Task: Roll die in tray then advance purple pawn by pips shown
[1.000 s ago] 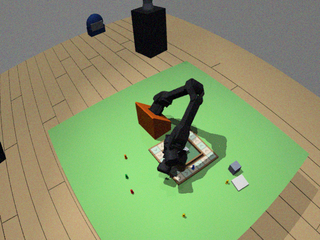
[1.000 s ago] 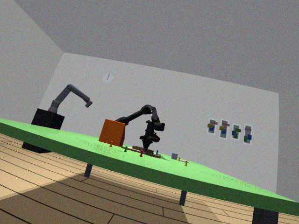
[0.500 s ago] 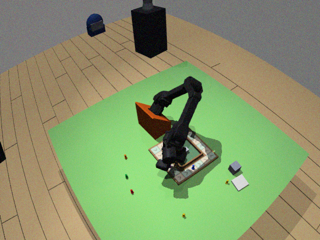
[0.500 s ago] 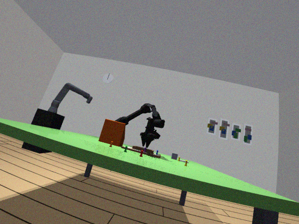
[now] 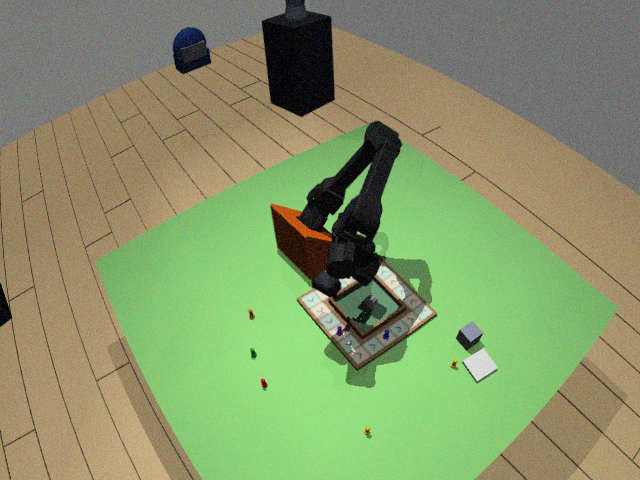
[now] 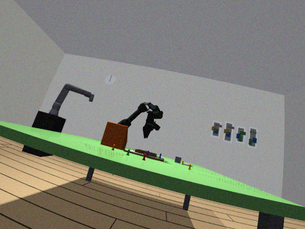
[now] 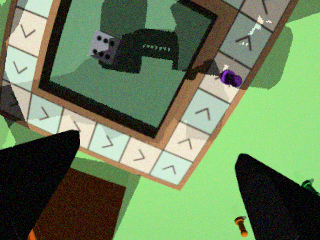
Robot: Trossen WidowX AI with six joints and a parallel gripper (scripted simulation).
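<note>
On the green worktop [image 5: 206, 268] lies the game board [image 7: 203, 112]. My claw [image 6: 147, 134] hangs released above it, holding nothing. The die [image 7: 106, 48] rests in the tray [image 7: 80, 40]; the purple pawn [image 7: 231, 78] stands on the board's edge track, below my claw.

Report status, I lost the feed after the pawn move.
Gripper open, empty, raised above the board. Purple pawn standing on a track square. Die in the tray. Nothing obstructing.
</note>
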